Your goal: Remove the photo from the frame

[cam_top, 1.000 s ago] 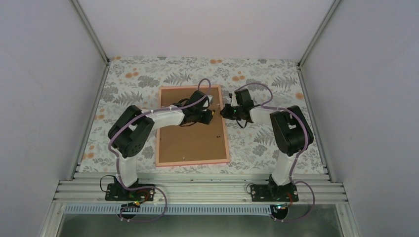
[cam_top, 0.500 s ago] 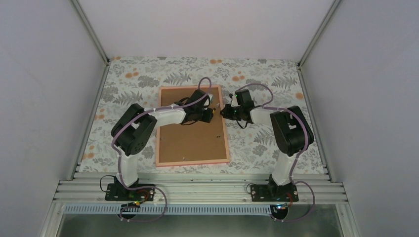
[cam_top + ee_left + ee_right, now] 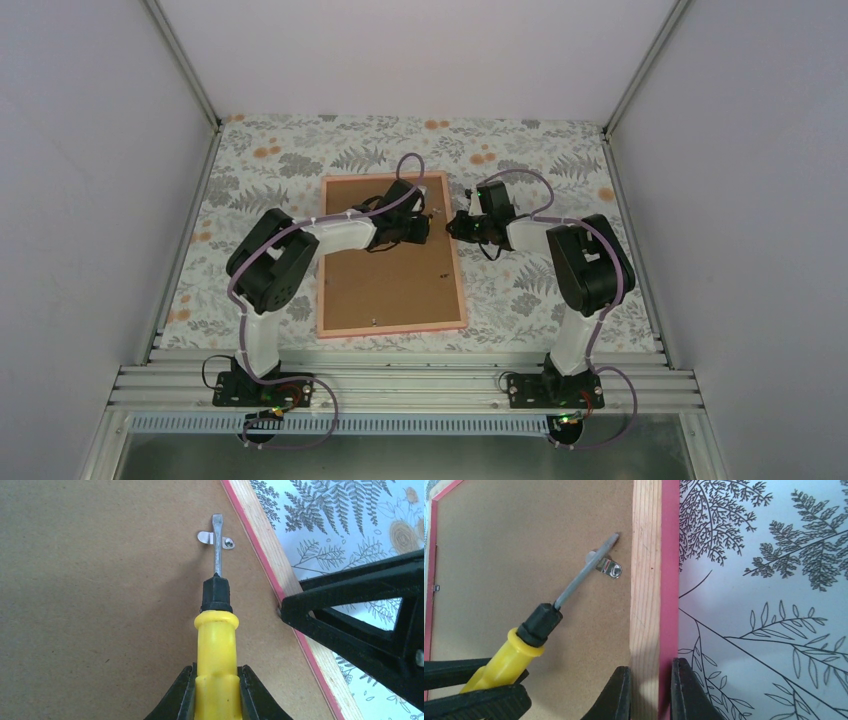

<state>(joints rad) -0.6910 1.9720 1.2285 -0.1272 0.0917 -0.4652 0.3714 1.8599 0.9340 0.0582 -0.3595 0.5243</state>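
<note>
The pink frame [image 3: 390, 328] lies face down on the tablecloth, its brown backing board [image 3: 385, 285] up. The photo is hidden beneath the board. My left gripper [image 3: 217, 680] is shut on a yellow-handled screwdriver [image 3: 216, 650]. The blade lies across a small metal clip [image 3: 205, 538] next to the frame's right rail [image 3: 280, 580]. My right gripper [image 3: 650, 677] is shut on that rail [image 3: 646, 580], one finger on the board side and one outside. In the right wrist view the screwdriver [image 3: 524, 640] slants over the clip [image 3: 611, 569]. From above, both grippers [image 3: 425, 228] [image 3: 455, 225] meet at the right rail.
A floral tablecloth [image 3: 540, 290] covers the table between grey walls. Another clip [image 3: 372, 322] sits at the board's near edge, and one more [image 3: 436, 587] on the opposite rail. The right gripper's black fingers [image 3: 360, 610] stand close to the screwdriver.
The left wrist has drawn slightly to the left with the screwdriver, and its elbow has shifted a little. The right arm has stayed on the rail.
</note>
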